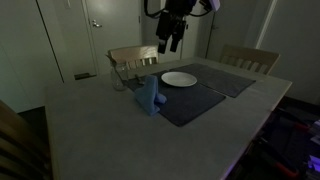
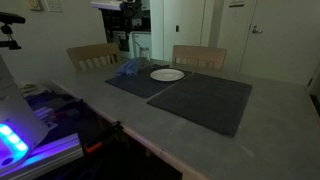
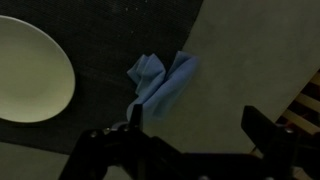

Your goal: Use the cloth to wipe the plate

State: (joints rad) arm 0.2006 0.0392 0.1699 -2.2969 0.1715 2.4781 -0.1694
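Note:
A white plate (image 1: 179, 79) sits on a dark placemat (image 1: 190, 98); it also shows in the other exterior view (image 2: 167, 75) and at the left of the wrist view (image 3: 30, 70). A crumpled blue cloth (image 1: 150, 97) lies beside the plate at the placemat's edge, seen in an exterior view (image 2: 128, 68) and in the middle of the wrist view (image 3: 160, 82). My gripper (image 1: 170, 42) hangs high above the cloth and plate. In the wrist view its fingers (image 3: 195, 122) are spread apart with nothing between them.
A second dark placemat (image 2: 205, 100) lies on the grey table (image 1: 90, 125). Wooden chairs (image 1: 133, 60) (image 1: 250, 58) stand at the far side. A glass (image 2: 142, 52) stands near the plate. A lit device (image 2: 25, 135) is beside the table.

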